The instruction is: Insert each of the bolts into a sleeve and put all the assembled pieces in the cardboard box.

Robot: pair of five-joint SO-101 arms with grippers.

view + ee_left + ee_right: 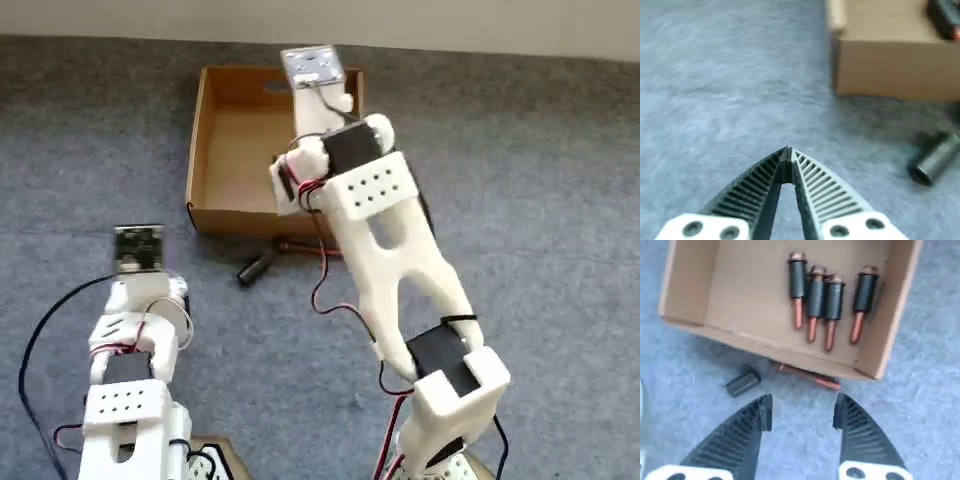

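Your right gripper (802,412) is part open, your left gripper (787,160) is pinched closed on nothing, and the last bolt (807,376) lies tight against the box (687,285) at its 6 o'clock, near the sleeve (742,383), so a finger may hit the wall.

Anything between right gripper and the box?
Yes. Right wrist view: a bare bolt along the cardboard box wall and a loose sleeve, both on carpet.
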